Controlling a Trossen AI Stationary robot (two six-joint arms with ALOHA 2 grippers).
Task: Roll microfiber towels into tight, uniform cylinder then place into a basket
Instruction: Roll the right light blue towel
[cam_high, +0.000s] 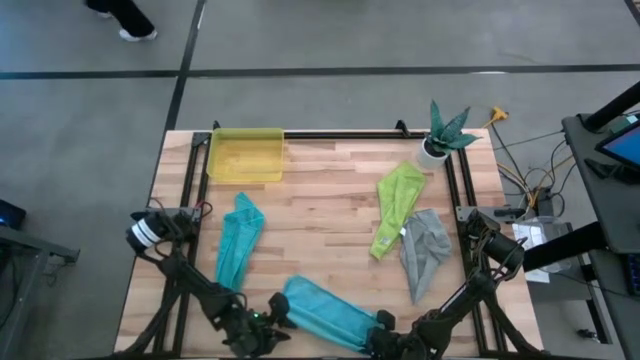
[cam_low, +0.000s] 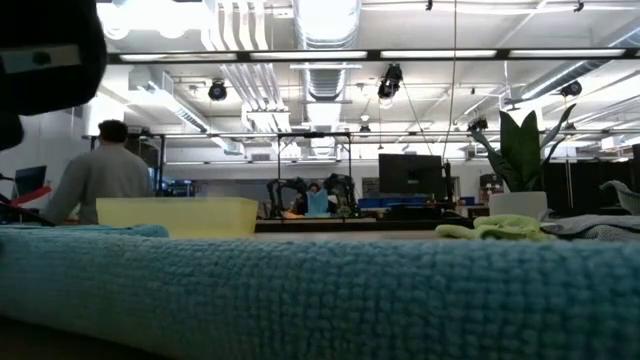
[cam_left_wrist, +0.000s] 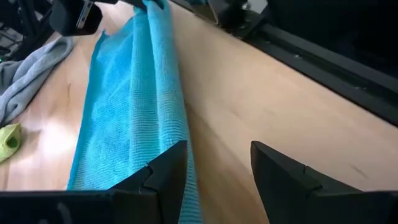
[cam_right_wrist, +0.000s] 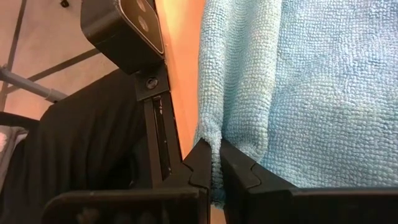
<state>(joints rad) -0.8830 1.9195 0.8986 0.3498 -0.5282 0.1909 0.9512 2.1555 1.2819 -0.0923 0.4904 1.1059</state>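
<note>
Light blue towel (cam_high: 325, 312): lay at near table edge, partly rolled lengthwise, between both arms.
Right gripper (cam_right_wrist: 214, 163): pinched shut on towel's edge, likely anchoring that end for rolling.
Left gripper (cam_left_wrist: 217, 177): fingers parted, empty, just beside towel's other end.
Teal towel (cam_high: 238, 238), green towel (cam_high: 394, 205), grey towel (cam_high: 424, 248): loose, unrolled, waiting.
Basket (cam_high: 245, 155): far left corner, nothing seen inside.

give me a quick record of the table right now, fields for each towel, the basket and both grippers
light blue towel: spread at the near edge, between both grippers
teal towel: loose, left side
lime green towel: loose, right side
grey towel: loose, touching the green one
basket: far left, empty
left gripper: jaws open beside the blue towel
right gripper: jaws shut on its edge
</note>
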